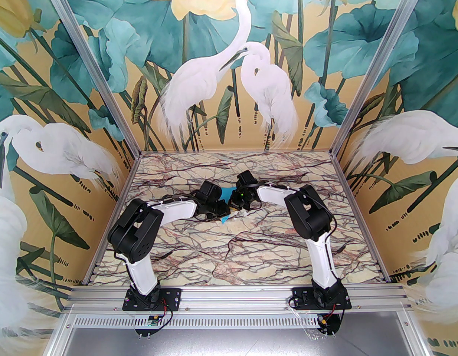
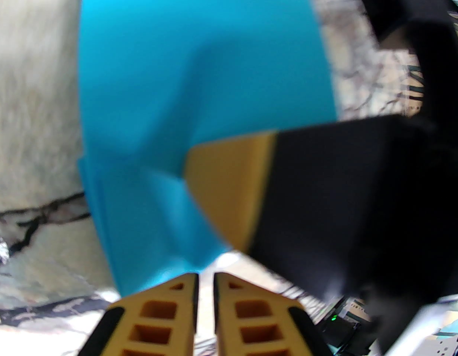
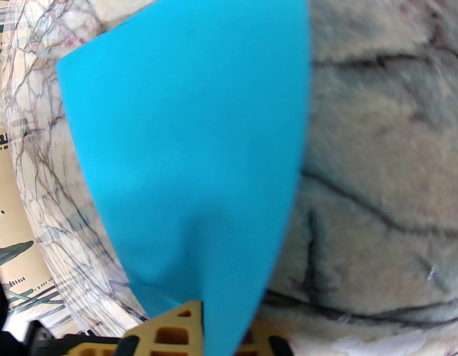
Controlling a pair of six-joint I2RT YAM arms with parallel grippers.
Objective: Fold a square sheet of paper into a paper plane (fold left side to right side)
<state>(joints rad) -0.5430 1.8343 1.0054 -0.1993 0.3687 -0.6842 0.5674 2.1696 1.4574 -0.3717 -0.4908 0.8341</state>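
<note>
Both arms are huddled mid-table (image 1: 251, 250) with the blue sheet of paper (image 1: 225, 193) squeezed in between them. The right gripper (image 3: 221, 313) is clamped shut on the paper: from its own camera the sheet (image 3: 188, 124) runs straight down between the yellow fingers (image 3: 177, 328) and bows up over the marble top. From the left arm's camera you can see a crease in the sheet (image 2: 177, 69) and one right finger (image 2: 229, 187) pressed on it. The left gripper (image 2: 205, 278) has its fingers nearly together, just a thin slit, with the paper's lower edge right at the tips. Honestly can't tell if it's pinching it.
</note>
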